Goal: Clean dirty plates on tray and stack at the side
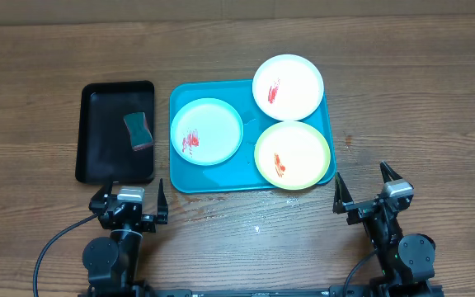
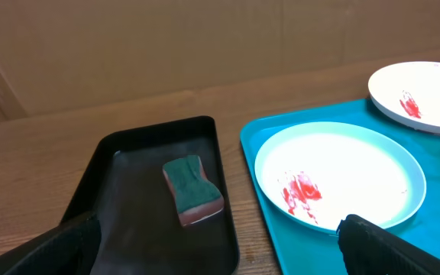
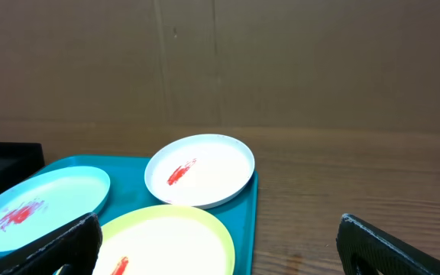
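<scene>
Three plates lie on the turquoise tray [image 1: 190, 177]: a light blue plate [image 1: 207, 132] at left, a white plate [image 1: 288, 87] at the back right overhanging the rim, and a yellow-green plate [image 1: 293, 154] at front right. Each has a red smear. My left gripper [image 1: 130, 205] is open and empty, near the table's front edge, in front of the black tray. My right gripper [image 1: 365, 191] is open and empty, to the front right of the turquoise tray. The left wrist view shows the light blue plate [image 2: 341, 176]; the right wrist view shows the white plate [image 3: 201, 169] and yellow-green plate [image 3: 166, 241].
A black tray [image 1: 115, 132] stands left of the turquoise tray and holds a green-red sponge [image 1: 138, 130], also seen in the left wrist view [image 2: 192, 189]. Bare wooden table lies to the right and behind the trays.
</scene>
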Motion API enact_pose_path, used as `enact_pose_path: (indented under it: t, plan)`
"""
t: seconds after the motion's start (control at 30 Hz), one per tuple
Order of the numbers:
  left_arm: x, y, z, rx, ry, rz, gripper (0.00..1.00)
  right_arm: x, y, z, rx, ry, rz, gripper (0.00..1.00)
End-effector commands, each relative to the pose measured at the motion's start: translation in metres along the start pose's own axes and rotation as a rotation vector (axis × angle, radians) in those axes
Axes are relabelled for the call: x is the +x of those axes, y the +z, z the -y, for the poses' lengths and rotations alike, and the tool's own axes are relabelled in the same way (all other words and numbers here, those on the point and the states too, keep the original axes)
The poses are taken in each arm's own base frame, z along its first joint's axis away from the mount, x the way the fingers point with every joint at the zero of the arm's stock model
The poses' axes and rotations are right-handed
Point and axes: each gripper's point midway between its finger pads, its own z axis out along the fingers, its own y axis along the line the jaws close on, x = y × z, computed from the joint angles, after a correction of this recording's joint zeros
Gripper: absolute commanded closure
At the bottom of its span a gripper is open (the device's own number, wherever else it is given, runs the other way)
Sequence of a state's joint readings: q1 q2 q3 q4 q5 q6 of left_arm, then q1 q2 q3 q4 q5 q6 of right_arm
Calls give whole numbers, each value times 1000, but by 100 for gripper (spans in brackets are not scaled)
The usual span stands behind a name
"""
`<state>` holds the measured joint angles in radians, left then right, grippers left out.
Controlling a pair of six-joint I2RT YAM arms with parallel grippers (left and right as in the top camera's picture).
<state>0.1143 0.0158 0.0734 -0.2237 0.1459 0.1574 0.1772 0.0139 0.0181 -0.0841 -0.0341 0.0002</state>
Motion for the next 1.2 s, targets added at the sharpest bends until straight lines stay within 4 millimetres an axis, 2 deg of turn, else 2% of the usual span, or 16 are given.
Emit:
enact_pose_path:
  t: [0.0, 0.47, 0.57, 0.73, 0.9, 1.03, 1.17]
  plan:
    - [-1, 0, -1, 0, 11, 9, 0, 2, 0, 1, 7, 3, 5, 0]
    - [0, 0, 0, 1, 10, 9, 0, 2, 0, -1, -9, 11, 4, 0]
    - [0, 0, 0, 2, -62, 6, 0, 2, 0, -1, -10, 18, 4, 0]
    - [-10, -1, 2, 21, -71, 39, 0, 0, 0, -2, -15, 41, 11, 0]
    - [-40, -14, 3, 37, -64, 80, 0, -18, -4, -16, -91, 51, 43, 0]
    - [-73, -32, 1, 36, -61, 96, 0, -42, -9, -20, -106, 47, 70, 0]
    - [-94, -45, 0, 41, -69, 53, 0, -67, -14, -24, -116, 46, 74, 0]
